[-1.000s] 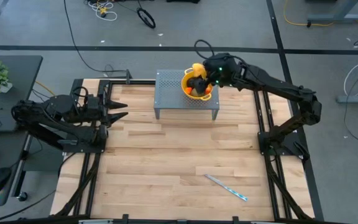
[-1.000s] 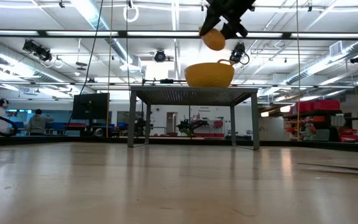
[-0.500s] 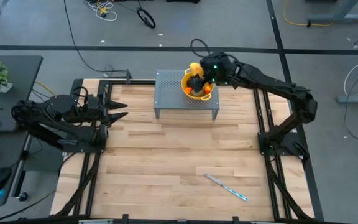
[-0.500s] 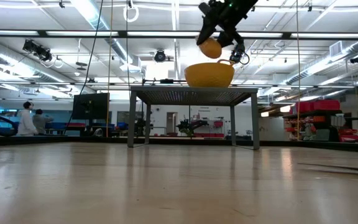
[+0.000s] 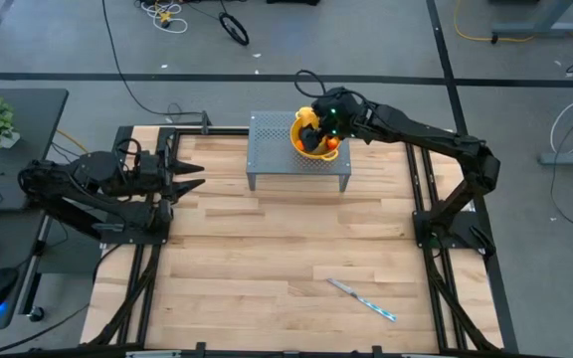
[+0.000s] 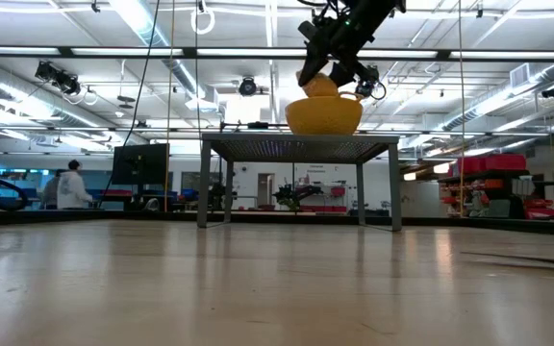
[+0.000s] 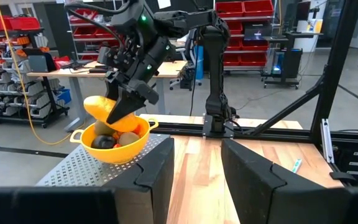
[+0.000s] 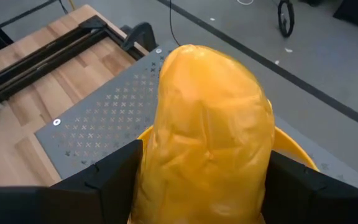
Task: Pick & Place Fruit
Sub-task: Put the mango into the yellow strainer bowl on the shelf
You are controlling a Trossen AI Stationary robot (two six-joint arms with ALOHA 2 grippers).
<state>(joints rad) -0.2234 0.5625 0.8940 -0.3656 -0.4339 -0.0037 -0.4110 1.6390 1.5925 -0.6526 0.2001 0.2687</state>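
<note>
My right gripper (image 5: 315, 123) is shut on the yellow-orange oblong fruit (image 8: 210, 124) just over the yellow colander (image 5: 307, 149). The colander stands on a grey perforated stand (image 5: 277, 149) at the table's far side. In the low view the fruit (image 6: 320, 85) sits at the colander's rim (image 6: 323, 100). The colander holds a dark ball (image 7: 102, 142), an olive oval (image 7: 128, 138) and an orange-red piece (image 5: 332, 143). My left gripper (image 5: 192, 177) is open and empty at the table's left edge. My right gripper pinches the oblong fruit's two long sides (image 8: 160, 155) between its two fingers (image 8: 104, 180), which lie along it. The fingers slant down from the table's right side. The fruit (image 7: 98, 107) sticks out past the fingertips at the colander's rim; whether it touches the colander I cannot tell.
A slim silver-and-blue knife (image 5: 363, 298) lies on the wooden table near its front right. The stand's legs (image 6: 203, 183) raise the colander well above the tabletop. Metal frame rails (image 5: 421, 199) run along the table's sides.
My right gripper has gone down and a little toward the table's left with the oblong fruit. The fruit has come down from just above the colander to its rim.
</note>
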